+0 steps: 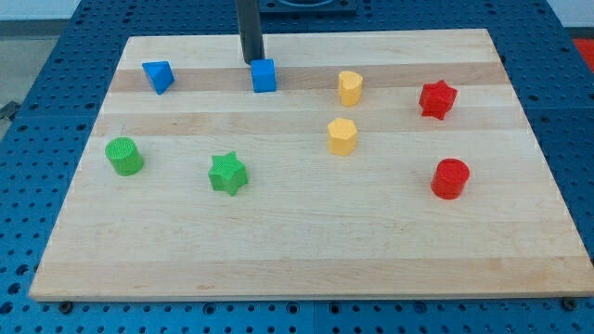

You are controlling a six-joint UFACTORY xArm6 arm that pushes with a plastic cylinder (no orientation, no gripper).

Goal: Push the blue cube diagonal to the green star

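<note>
The blue cube (264, 75) sits near the view's top, left of centre on the wooden board (306, 260). My tip (251, 61) is at the cube's upper left corner, touching or almost touching it. The green star (227, 173) lies below the cube and a little to the left, well apart from it.
A blue triangular block (159, 76) is at the top left. A green cylinder (123, 156) is left of the star. Two yellow blocks (350, 87) (342, 136) are right of centre. A red star (437, 99) and a red cylinder (450, 178) are at the right.
</note>
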